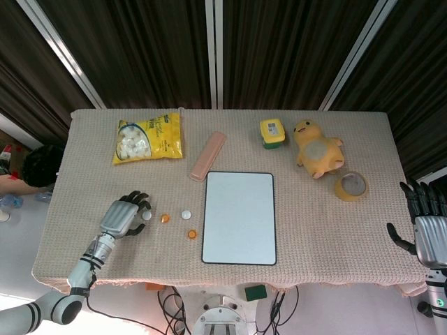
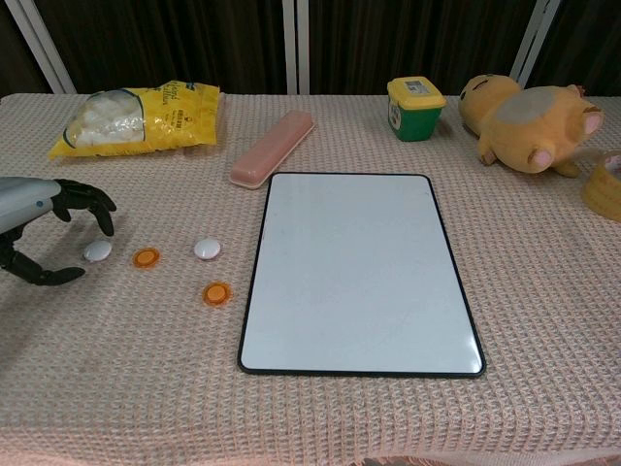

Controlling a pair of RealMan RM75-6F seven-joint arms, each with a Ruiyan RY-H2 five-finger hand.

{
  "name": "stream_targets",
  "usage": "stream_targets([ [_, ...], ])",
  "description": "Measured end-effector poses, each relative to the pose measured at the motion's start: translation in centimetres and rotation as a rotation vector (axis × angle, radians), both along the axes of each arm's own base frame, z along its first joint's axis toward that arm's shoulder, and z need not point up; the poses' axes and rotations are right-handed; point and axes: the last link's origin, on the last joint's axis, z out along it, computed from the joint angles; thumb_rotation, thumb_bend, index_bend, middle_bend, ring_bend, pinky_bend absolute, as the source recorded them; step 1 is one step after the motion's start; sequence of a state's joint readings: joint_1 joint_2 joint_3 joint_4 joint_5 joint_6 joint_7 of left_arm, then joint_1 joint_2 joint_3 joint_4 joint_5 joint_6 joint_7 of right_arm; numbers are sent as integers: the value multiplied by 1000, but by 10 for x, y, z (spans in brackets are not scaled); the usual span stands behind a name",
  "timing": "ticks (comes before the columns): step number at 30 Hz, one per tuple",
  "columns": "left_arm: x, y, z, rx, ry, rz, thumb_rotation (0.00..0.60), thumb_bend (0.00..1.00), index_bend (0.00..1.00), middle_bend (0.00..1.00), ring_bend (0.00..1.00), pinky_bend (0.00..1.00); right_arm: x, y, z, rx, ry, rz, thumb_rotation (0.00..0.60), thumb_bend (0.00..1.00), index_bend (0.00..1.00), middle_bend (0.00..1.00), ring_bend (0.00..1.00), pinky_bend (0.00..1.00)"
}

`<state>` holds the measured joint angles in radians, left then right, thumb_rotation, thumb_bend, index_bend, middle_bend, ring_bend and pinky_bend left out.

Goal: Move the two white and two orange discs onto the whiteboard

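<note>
Discs lie on the desk left of the whiteboard [image 2: 361, 274], none on it.
Left hand [image 2: 44, 233] hovers with fingers spread over one white disc [image 2: 97, 251]; orange discs [image 2: 146, 257] [image 2: 216, 292] and the other white disc [image 2: 207, 249] sit apart. Right hand [image 1: 426, 222] hangs released off the desk's right edge.

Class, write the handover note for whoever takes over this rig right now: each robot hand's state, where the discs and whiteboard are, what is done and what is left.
Left robot hand: open, fingers spread just over the leftmost white disc; nothing gripped.
Right robot hand: open, empty, off the table's right edge.
Whiteboard: mid-table, nothing on it.
Discs: all on the cloth left of the board: second white disc, orange disc between the whites, another orange disc nearest the board.
Done: nothing placed.
Left: all four discs onto the board.
</note>
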<state>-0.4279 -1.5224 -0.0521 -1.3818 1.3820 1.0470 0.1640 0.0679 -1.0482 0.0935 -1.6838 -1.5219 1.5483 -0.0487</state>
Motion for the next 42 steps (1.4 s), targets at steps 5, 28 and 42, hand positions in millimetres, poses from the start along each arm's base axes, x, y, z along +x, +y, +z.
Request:
stream_targets([
  [5,2,3,1,22,9,-10,600,285,387,181,123,275,-2,-1,0,3,-3,-5,591,302,0,0,0,0],
  [28,2,8,-6,14,24,-16,600,298,469,195,124,282,-4,-5,-2,1,3,-26,598,304,0,0,0,0],
  [42,63,24,-4,-28,-33,-168,600,298,511,216,142,316,-2,-8,-7,19,-1,-20,595,304,0,0,0,0],
])
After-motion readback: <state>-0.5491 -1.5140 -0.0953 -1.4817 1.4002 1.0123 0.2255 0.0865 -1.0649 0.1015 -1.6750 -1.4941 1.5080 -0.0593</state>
